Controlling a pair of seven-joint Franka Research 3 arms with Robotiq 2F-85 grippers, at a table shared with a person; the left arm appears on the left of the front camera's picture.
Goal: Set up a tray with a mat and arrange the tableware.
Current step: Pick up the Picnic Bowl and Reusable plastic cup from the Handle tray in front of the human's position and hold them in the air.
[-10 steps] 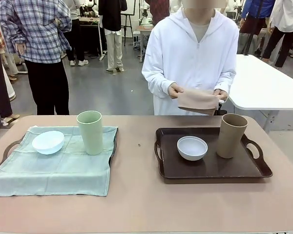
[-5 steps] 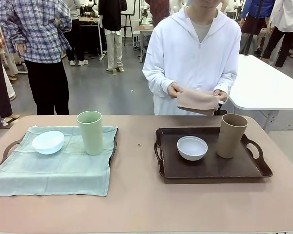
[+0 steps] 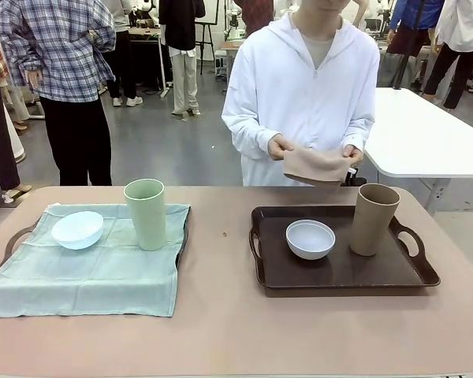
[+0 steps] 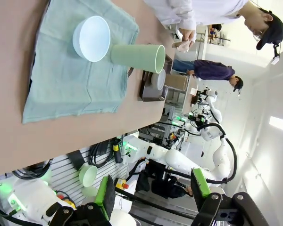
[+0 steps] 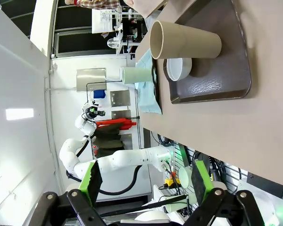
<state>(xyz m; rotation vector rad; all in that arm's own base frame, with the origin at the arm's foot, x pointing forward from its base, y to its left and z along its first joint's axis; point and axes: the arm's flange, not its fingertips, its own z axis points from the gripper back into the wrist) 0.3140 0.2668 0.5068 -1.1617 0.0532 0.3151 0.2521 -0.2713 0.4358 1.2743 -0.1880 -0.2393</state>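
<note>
A pale green mat (image 3: 87, 268) covers the left tray (image 3: 14, 239); on it stand a pale blue bowl (image 3: 77, 229) and a pale green cup (image 3: 146, 213). The dark brown right tray (image 3: 339, 272) is bare of any mat and carries a white-grey bowl (image 3: 310, 239) and a tan cup (image 3: 374, 219). At the far side a person holds a folded tan mat (image 3: 315, 165) in both hands above the table edge. My left gripper (image 4: 153, 190) is open, well back from the green mat (image 4: 70, 80). My right gripper (image 5: 146, 181) is open too, away from the tan cup (image 5: 186, 42).
Bare tabletop (image 3: 221, 315) lies between the trays and along the front edge. A white table (image 3: 426, 138) stands behind at the right. Other people stand in the background at the left.
The person has shifted slightly to the left with the folded tan mat. Nothing on the table has moved, and both grippers stay as they were.
</note>
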